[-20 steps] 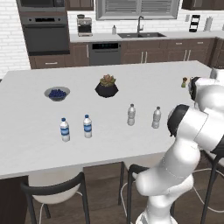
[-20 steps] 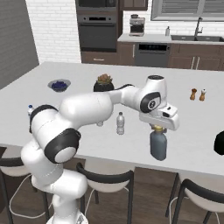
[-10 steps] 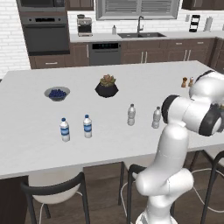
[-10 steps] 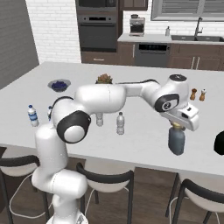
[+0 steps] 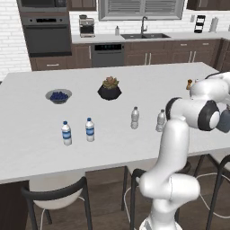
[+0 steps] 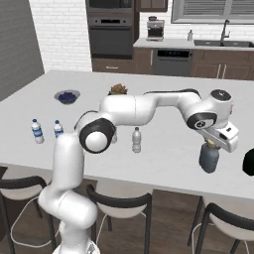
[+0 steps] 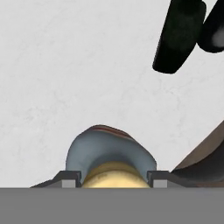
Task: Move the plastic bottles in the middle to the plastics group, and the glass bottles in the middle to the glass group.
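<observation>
My gripper (image 6: 214, 144) is shut on the yellowish cap of the dark slate-blue glass bottle (image 6: 209, 158), near the counter's front right. In the hand view the fingertips (image 7: 70, 178) clamp that cap above the bottle's rounded shoulder (image 7: 109, 151). Two unlabelled clear plastic bottles (image 5: 134, 117) (image 5: 161, 120) stand in the middle of the counter; one of them (image 6: 136, 140) shows beside the arm in the right base view. The blue-labelled plastics group (image 5: 66, 133) (image 5: 90, 130) stands at the left front, seen too in the right base view (image 6: 36, 131). Dark bottles (image 7: 178, 37) stand a little ahead of the held one.
A bowl of blueberries (image 5: 59, 95) and a potted plant (image 5: 109, 88) sit farther back on the white counter (image 5: 36, 148). Small brown shakers (image 5: 189, 83) stand at the far right. A dark rounded thing (image 6: 249, 162) sits just right of the held bottle. Stools (image 6: 119, 203) line the front edge.
The arm has swung to the right, carrying the slate-blue bottle from near the clear bottles toward the counter's right end. The grip has stayed the same.
</observation>
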You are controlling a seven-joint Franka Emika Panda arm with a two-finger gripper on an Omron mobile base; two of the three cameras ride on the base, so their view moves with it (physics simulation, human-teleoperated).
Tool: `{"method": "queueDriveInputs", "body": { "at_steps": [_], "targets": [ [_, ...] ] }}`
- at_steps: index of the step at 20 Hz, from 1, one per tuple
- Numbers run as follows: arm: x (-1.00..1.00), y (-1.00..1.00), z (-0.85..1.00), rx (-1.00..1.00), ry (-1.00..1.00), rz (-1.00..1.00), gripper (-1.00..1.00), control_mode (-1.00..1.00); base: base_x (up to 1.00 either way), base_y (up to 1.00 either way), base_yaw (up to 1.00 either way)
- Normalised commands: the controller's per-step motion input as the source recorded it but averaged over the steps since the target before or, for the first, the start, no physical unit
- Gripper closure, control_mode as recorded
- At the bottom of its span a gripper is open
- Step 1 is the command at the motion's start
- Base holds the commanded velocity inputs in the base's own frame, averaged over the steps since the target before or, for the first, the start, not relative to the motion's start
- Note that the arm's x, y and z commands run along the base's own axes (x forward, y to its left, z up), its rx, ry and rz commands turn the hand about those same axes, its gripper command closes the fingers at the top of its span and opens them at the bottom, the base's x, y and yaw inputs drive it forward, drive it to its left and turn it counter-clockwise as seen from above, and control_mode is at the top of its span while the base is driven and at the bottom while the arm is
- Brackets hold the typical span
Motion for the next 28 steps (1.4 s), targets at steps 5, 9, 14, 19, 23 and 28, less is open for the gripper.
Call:
{"method": "queueDriveInputs", "body": {
  "at_steps": [5, 9, 14, 19, 23, 28],
  "targets": [
    [0.29, -0.19, -0.05, -0.08, 0.00, -0.08, 1.00, -1.00, 0.00, 0.00, 0.00],
    [0.03, -0.16, -0.31, -0.10, 0.00, -0.06, 1.00, -1.00, 0.00, 0.00, 0.00],
    [-0.03, 0.10, -0.70, -0.12, 0.04, -0.05, 1.00, -1.00, 0.00, 0.00, 0.00],
    [0.09, 0.14, -0.62, -0.02, 0.01, -0.01, 1.00, -1.00, 0.00, 0.00, 0.00],
    [0.06, 0.05, -0.58, 0.00, 0.00, 0.00, 1.00, -1.00, 0.00, 0.00, 0.00],
    [0.00, 0.00, -0.60, 0.00, 0.00, 0.00, 1.00, -1.00, 0.00, 0.00, 0.00]
  ]
}}
